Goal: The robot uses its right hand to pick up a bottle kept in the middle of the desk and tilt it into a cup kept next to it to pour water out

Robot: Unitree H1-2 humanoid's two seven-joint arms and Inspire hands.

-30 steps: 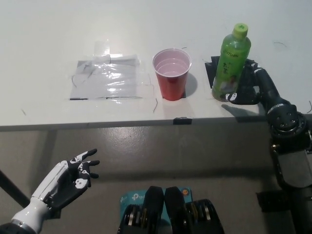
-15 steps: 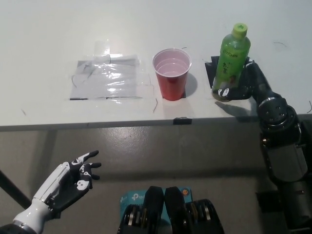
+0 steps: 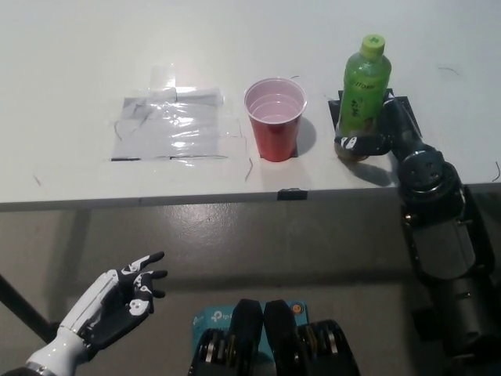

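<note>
A green bottle (image 3: 362, 88) with a lime cap stands upright on the white desk (image 3: 78, 63), just right of a red cup (image 3: 275, 119). My black right hand (image 3: 374, 138) is around the bottle's lower part, fingers open. The bottle's base looks slightly off the desk surface or just touching it; I cannot tell which. The cup stands upright with its pale inside showing. My white left hand (image 3: 117, 300) rests low at the lower left, below the desk edge, fingers apart and holding nothing.
A patch of clear plastic tape (image 3: 174, 125) lies on the desk left of the cup. Black tape marks (image 3: 341, 97) sit under the bottle's place. The desk's front edge (image 3: 235, 197) runs across the middle of the picture, with grey floor below.
My right arm has moved in leftward with its hand open around the bottle, which has shifted a little left and up. The left hand has sunk slightly.
</note>
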